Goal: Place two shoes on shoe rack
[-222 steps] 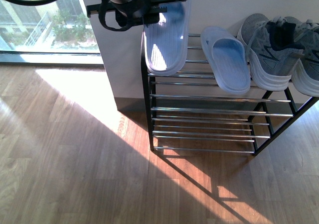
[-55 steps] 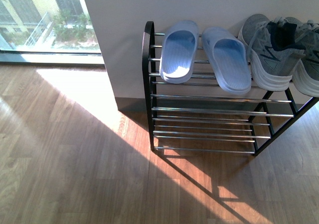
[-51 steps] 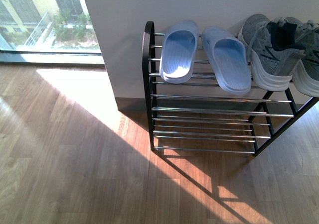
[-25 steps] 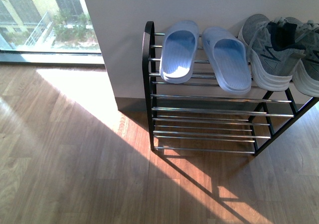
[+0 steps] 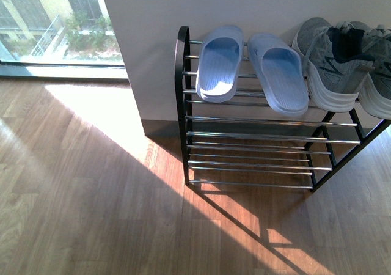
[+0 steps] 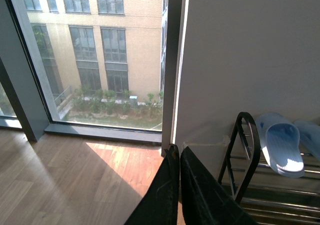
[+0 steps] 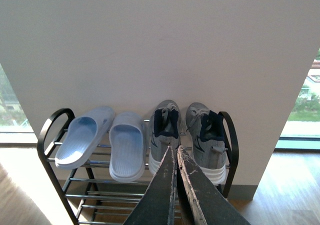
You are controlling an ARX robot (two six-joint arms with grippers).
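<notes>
My two grey sneakers (image 7: 187,135) sit side by side on the top shelf of the shoe rack (image 5: 256,137), at its right end, heels toward me and toes to the wall. Two pale blue slippers (image 5: 250,70) lie just beside them on the same shelf, toward the left end. I judge the placing done; nothing appears left to put away. My left pincer (image 6: 176,185) hangs over the wooden floor (image 5: 91,201) near the rack's left end, closed and holding nothing. My right pincer (image 7: 176,185) hovers in front of the sneakers, closed and empty too. The lower shelves carry nothing. A large window (image 6: 90,55) lies to the left.
</notes>
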